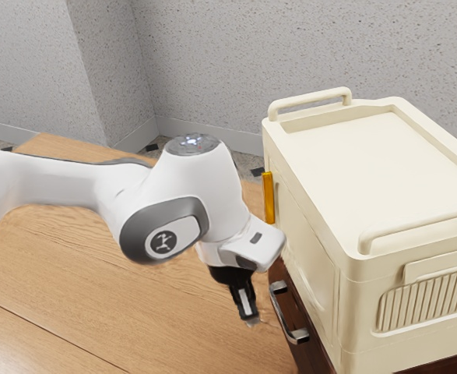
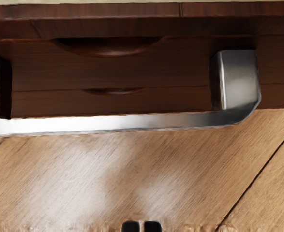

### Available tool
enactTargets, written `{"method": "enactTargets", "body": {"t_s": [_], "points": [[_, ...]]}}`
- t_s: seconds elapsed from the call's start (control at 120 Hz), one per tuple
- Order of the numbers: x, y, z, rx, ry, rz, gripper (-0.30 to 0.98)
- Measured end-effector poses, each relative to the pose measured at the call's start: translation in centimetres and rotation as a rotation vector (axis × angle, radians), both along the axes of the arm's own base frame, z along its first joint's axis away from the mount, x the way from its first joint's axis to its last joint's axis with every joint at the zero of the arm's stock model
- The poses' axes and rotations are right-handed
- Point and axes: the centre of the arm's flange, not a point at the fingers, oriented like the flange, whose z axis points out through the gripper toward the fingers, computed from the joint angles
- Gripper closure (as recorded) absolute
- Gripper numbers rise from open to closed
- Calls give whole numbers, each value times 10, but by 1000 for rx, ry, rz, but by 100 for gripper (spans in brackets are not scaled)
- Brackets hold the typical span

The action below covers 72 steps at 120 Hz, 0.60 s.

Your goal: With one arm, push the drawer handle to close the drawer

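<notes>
Okay, my jaws [image 1: 249, 318] are pressed together, pointing down over the bench [image 1: 135, 312], near the silver handle [image 2: 117, 123] but apart from it. That handle juts from the dark wooden drawer front [image 2: 110, 70], below the cream case [image 1: 384, 156], toward the bench's edge at the exterior view's right.

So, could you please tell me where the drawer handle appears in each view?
Exterior view: the silver handle is low, past centre toward the exterior view's right, beside the gripper.
Wrist view: the silver handle spans between the dark wood front and tabletop.
Shared landmark: that dark wood front.
</notes>
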Motion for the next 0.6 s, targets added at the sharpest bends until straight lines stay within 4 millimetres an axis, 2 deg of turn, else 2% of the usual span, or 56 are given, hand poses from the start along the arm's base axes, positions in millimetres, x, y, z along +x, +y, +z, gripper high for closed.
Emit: {"method": "enactTargets", "body": {"t_s": [0.067, 0.183, 0.267, 0.308, 0.392, 0.433, 0.492, 0.6], "points": [[6, 32, 17, 32, 23, 72, 79], [19, 114, 63, 99, 80, 260, 79], [46, 163, 122, 123, 76, 357, 78], [64, 190, 147, 129, 82, 408, 72], [91, 250, 177, 134, 106, 524, 53], [102, 273, 182, 147, 122, 566, 44], [110, 296, 177, 172, 161, 611, 33], [109, 305, 177, 201, 193, 642, 20]]}}
